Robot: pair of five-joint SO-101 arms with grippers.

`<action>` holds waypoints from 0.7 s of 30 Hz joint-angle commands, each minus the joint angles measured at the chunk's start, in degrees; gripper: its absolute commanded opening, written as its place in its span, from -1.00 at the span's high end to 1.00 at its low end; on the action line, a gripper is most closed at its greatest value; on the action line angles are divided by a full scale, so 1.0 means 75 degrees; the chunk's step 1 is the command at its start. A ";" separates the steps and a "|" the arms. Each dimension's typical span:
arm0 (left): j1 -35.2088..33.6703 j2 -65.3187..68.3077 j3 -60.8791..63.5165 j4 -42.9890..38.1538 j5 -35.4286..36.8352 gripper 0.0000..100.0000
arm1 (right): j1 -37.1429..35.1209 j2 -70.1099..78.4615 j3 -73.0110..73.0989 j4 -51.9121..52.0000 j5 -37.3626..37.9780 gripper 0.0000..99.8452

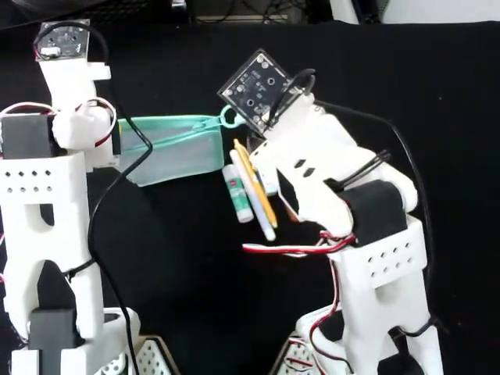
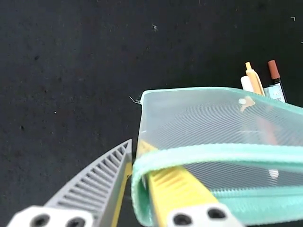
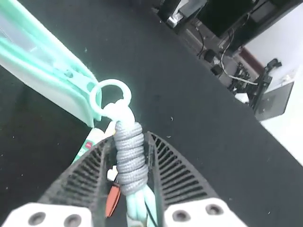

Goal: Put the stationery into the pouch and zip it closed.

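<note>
mint-green striped pouch (image 1: 168, 152), grey cord (image 3: 129, 151), black table (image 1: 195, 297)

both arms bent toward each other; left gripper (image 2: 135, 153) and right gripper (image 3: 128, 142) fingers clamped.

Item count: 2 arms, 1 pouch, 4 loose stationery items.
Arms: left arm (image 1: 47, 203), right arm (image 1: 344, 195). Pouch (image 1: 168, 148): 1, with 1 zip ring (image 1: 228, 117) and 1 cord (image 3: 129, 146). Stationery: 1 glue stick (image 1: 238, 195), 1 yellow pen (image 1: 254, 180), 1 white pen (image 1: 263, 219), 1 brown-tipped pen (image 2: 273, 70), partly hidden.
</note>
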 commanded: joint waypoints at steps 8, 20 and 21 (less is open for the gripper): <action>-0.0123 -0.0023 -0.0135 0.0047 -0.0023 0.94 | 0.0340 -0.0275 0.0158 -0.0211 -0.0070 0.98; -0.0229 -0.0023 -0.0193 -0.0105 -0.0059 0.94 | 0.0211 -0.0721 0.0158 0.0832 -0.0692 0.48; -0.0404 -0.0023 -0.0147 -0.0305 -0.0047 0.94 | 0.0164 -0.0897 0.0135 0.0903 -0.0692 0.50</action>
